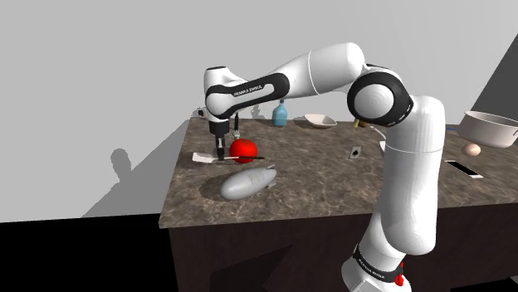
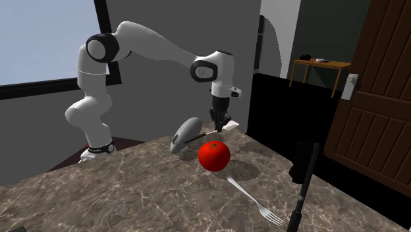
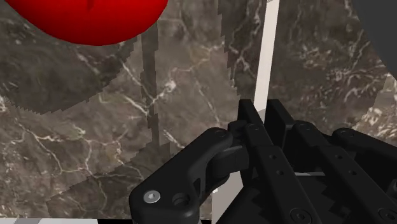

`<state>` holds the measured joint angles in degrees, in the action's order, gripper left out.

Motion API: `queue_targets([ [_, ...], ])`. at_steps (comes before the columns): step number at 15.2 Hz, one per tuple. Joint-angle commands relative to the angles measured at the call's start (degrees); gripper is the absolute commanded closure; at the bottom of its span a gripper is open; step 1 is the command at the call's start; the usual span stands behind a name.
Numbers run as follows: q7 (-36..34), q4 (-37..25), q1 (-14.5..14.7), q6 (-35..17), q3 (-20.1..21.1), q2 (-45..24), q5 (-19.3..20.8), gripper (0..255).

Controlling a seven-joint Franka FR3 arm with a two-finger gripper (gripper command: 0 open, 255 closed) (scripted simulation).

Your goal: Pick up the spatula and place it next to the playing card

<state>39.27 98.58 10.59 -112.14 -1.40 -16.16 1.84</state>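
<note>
While the black gripper clasped the white-bladed spatula at the marble counter's left end in the shoulder view, a red tomato sat just beside it; the playing card lay well apart, rightward.

White arm, dark joints, black end effector.

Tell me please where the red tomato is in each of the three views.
Shoulder view: tomato left of centre, just right of the gripper.
Second exterior view: near centre, below the gripper.
Wrist view: ahead of the gripper, partly cut off.
Shared landmark: the gripper.
</note>
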Motion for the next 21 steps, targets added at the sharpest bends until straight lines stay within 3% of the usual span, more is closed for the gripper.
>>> queue_targets([
  [1, 0.0, -1.3, 0.1, 1.7, 0.0, 0.4, 0.0, 255],
  [11, 0.2, -6.9, 0.1, 8.5, 0.0, 1.6, 0.0, 255],
  [21, 11.4, 6.4, -6.5, 4.6, -4.8, 11.4, 0.3, 255],
])
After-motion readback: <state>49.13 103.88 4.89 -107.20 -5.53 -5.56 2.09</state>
